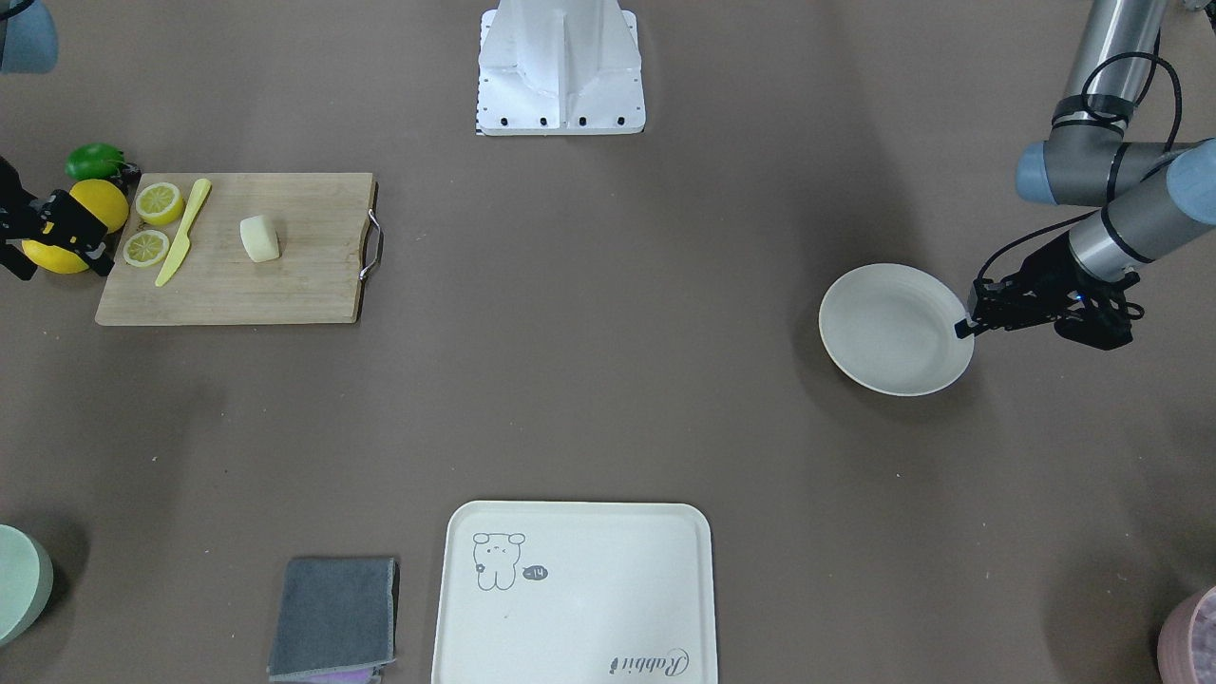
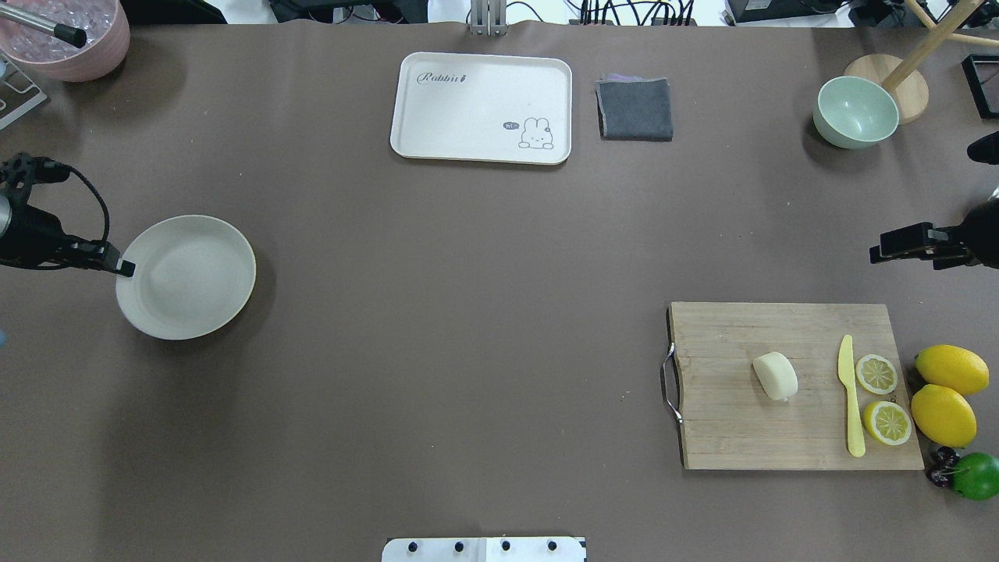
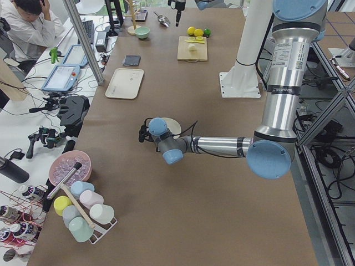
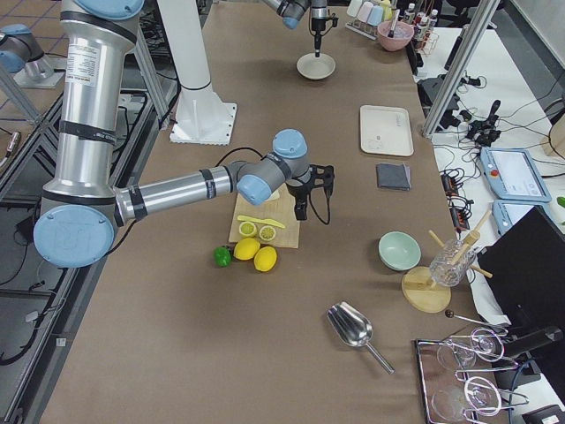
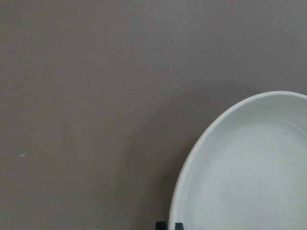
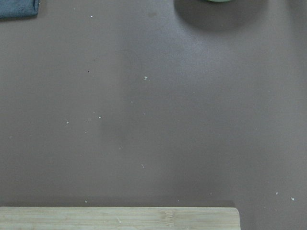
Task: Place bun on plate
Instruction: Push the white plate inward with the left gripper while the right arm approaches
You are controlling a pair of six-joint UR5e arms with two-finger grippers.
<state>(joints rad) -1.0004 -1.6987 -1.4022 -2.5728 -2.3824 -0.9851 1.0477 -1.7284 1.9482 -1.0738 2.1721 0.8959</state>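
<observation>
The bun (image 2: 775, 376) is a pale cream chunk lying on the wooden cutting board (image 2: 741, 437), also seen as the bun (image 1: 259, 237) in the front view. The off-white plate (image 2: 187, 277) is held bare just above the table at my left side. My left gripper (image 2: 125, 268) is at the plate's near rim; in the left wrist view its fingertips (image 5: 162, 225) straddle the plate (image 5: 249, 167) rim, shut on it. My right gripper (image 2: 876, 254) hovers open beyond the board's far right corner, apart from the bun.
On the board lie a yellow knife (image 2: 851, 406) and two lemon halves (image 2: 876, 373). Beside it are whole lemons (image 2: 944, 414) and a lime (image 2: 977, 474). A cream tray (image 2: 481, 108), grey cloth (image 2: 634, 109) and green bowl (image 2: 855, 112) line the far edge.
</observation>
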